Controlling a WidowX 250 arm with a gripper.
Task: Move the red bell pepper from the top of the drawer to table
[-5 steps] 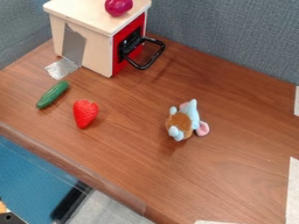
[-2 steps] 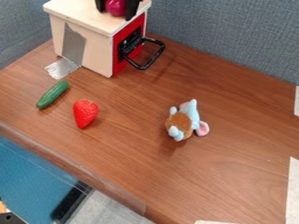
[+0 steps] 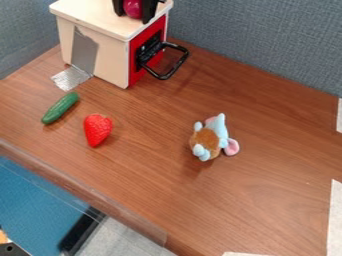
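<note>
Black pincer (image 3: 133, 11) hangs downward at the top edge

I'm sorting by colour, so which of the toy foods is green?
The cucumber, lying beside the strawberry on the table. The strawberry and pepper are both reddish.

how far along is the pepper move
Early on, it seems. Done: the gripper has reached the pepper and sits around it. In hand: perhaps the grasp, though its hold can't be confirmed. Left: lifting it off the drawer and setting it on the table.
</note>
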